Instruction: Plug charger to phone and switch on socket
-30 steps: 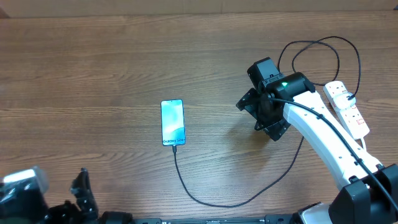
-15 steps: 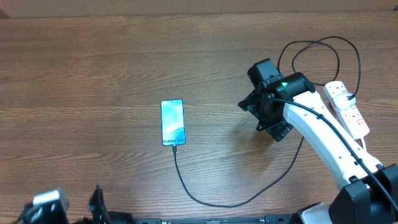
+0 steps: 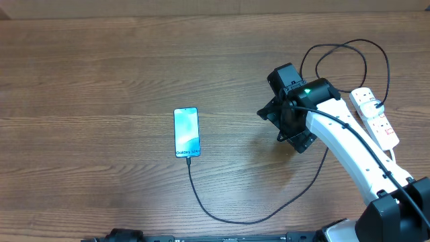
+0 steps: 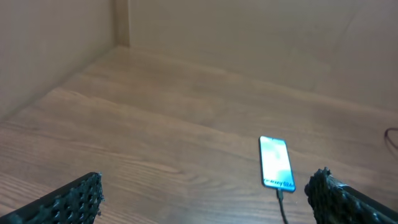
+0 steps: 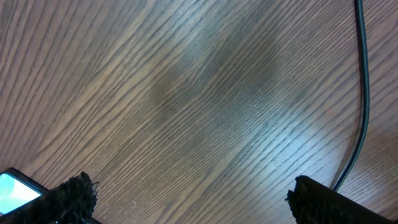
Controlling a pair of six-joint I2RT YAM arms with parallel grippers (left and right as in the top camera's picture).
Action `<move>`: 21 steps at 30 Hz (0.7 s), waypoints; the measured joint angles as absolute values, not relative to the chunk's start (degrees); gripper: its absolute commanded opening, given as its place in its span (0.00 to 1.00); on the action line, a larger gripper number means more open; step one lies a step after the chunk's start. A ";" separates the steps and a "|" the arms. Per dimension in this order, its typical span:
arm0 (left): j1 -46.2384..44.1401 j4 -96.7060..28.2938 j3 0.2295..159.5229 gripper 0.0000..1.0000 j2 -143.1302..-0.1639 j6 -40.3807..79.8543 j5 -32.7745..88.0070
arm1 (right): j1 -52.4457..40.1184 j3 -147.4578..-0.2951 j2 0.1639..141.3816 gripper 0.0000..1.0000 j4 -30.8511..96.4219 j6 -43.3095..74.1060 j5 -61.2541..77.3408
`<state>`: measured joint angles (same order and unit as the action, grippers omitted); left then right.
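Observation:
The phone [image 3: 187, 132] lies flat mid-table, screen lit, and also shows in the left wrist view [image 4: 275, 162]. The thin black charger cable [image 3: 228, 220] runs from the phone's near end, loops right and back, and ends at a black plug in the white power strip [image 3: 376, 121]. The connector sits at the phone's port [image 4: 279, 190]. My right gripper [image 3: 277, 130] is open and empty above bare table, between the phone and the strip. My left gripper [image 4: 205, 199] is open and empty, high and well short of the phone.
The cable [image 5: 364, 93] crosses the right side of the right wrist view, and a corner of the phone [image 5: 13, 186] shows at lower left. Cable loops [image 3: 342, 57] lie behind the right arm. A wall [image 4: 56, 37] stands at the table's far left.
My left arm has drawn back out of the overhead view at the bottom left. The right gripper shifted very slightly. Phone, cable and strip have not moved.

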<state>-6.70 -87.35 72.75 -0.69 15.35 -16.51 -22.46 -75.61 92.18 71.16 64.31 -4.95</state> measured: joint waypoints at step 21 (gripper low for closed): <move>-6.26 -51.00 46.65 1.00 -0.75 30.24 -19.35 | -20.97 -75.55 92.18 1.00 72.55 66.13 -6.85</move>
<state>-6.26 -51.00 46.65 -0.75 30.24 -19.35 -20.97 -75.55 92.18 72.55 66.13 -6.85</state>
